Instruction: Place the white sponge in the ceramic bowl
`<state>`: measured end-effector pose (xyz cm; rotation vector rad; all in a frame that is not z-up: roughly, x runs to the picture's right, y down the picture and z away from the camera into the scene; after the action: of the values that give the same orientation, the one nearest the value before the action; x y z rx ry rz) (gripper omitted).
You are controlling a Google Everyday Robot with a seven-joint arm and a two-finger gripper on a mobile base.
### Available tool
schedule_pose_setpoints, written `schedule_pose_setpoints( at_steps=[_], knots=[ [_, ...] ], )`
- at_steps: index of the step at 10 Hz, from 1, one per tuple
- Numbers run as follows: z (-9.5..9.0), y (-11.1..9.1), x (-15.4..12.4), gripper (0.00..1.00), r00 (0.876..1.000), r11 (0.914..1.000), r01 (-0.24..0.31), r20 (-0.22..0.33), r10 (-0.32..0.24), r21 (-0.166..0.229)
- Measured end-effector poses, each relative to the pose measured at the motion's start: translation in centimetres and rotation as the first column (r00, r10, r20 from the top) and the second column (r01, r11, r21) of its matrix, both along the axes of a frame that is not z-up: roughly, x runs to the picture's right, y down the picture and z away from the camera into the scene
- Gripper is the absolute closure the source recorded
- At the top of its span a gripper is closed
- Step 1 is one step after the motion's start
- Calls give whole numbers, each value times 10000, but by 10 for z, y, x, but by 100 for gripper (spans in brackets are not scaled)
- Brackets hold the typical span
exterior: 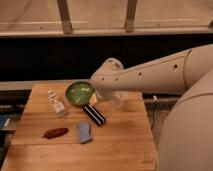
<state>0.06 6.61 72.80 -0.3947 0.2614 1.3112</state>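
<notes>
A pale wooden bench point(120, 145) stood before a dark wall point(45, 57). Above it ran a light ledge point(100, 31) and grey window posts point(64, 15).

Bottle point(56, 104), brown lump point(55, 133), black bar point(94, 114), cup point(120, 101)
</notes>
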Motion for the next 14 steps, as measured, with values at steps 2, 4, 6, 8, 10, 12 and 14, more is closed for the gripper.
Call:
schedule_pose_setpoints(
  at_steps=[2,4,6,8,10,12,14],
  knots=[
    [7,15,-17,20,9969,9962,752,280,-740,-437],
    [7,50,-53,20,9866,9847,1523,720,-1464,-850],
    [4,85,-87,20,9744,9709,2084,1104,-1957,-1181],
    [8,114,-115,20,9654,9621,2239,1710,-1969,-1560],
    [9,121,-122,20,9630,9609,2220,1917,-1894,-1658],
    [9,121,-122,20,9629,9606,2226,1918,-1899,-1665],
    [11,124,-121,20,9638,9563,2254,1864,-1909,-1861]
  ],
)
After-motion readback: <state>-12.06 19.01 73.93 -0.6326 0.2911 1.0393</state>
